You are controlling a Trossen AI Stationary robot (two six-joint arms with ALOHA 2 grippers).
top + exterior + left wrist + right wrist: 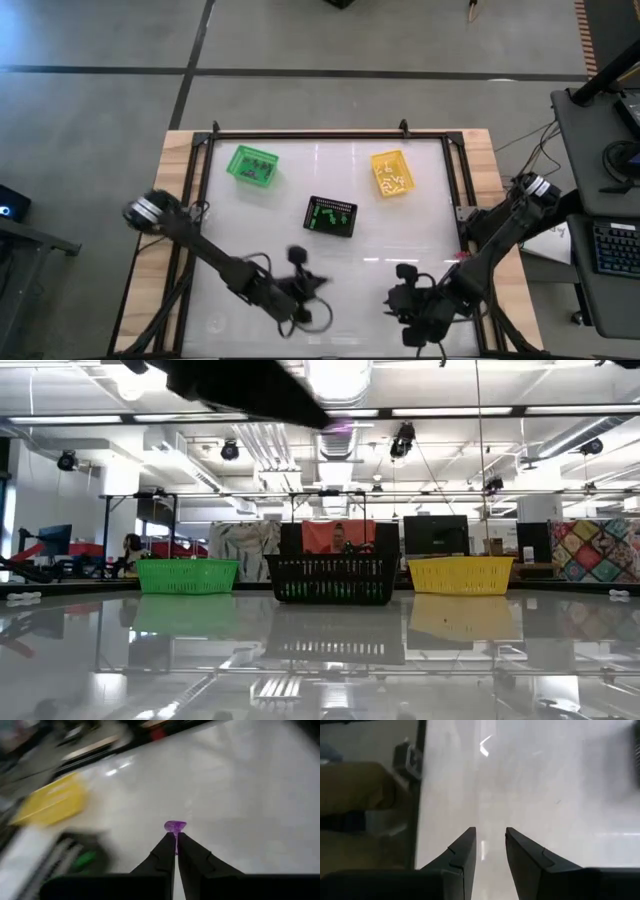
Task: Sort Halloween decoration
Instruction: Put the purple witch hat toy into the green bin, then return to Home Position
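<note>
Pinching a purple trinket [175, 826] in my left gripper [175, 851] near the tabletop's [400, 240] front edge, unsorted; right gripper [490, 842] empty, parted; baskets already hold pieces

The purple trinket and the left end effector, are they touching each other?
Touching. The left wrist view shows the left end effector closed on the purple trinket, pinched between its fingertips, its head sticking out past them.

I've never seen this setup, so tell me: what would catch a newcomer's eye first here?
Probably the three bright baskets across the far half of the white table: a green basket on the left, a black basket in the middle and a yellow basket on the right. Next, the left tool near the front edge, shut on a tiny purple trinket. The right tool waits open beside it.
</note>
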